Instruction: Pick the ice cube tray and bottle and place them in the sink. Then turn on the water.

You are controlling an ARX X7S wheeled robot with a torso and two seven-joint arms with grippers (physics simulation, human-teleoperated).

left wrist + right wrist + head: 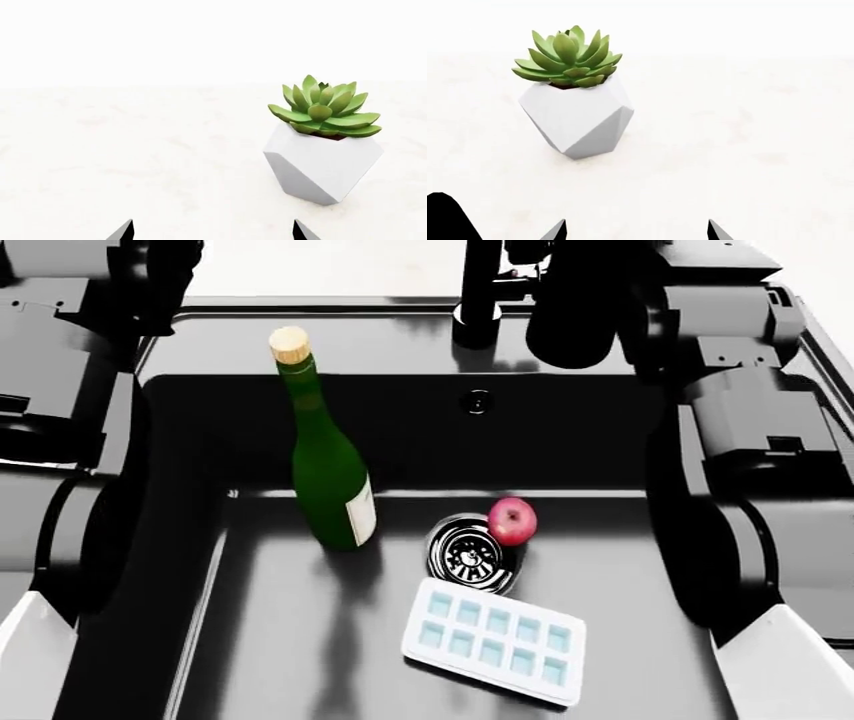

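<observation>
A white marbled countertop (133,165) fills both wrist views, pale and faintly veined, washed in bright, even light that fades into plain white towards the back. On it stands a green succulent (325,107) in a faceted white geometric pot (320,167), upright and casting only a soft shadow. In the right wrist view the same succulent (568,57) sits in its pot (577,120). In the head view a strip of countertop (334,265) shows at 12 o'clock.

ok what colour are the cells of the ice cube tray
Pale blue, set in a white frame; the ice cube tray shows best in the head view.
</observation>
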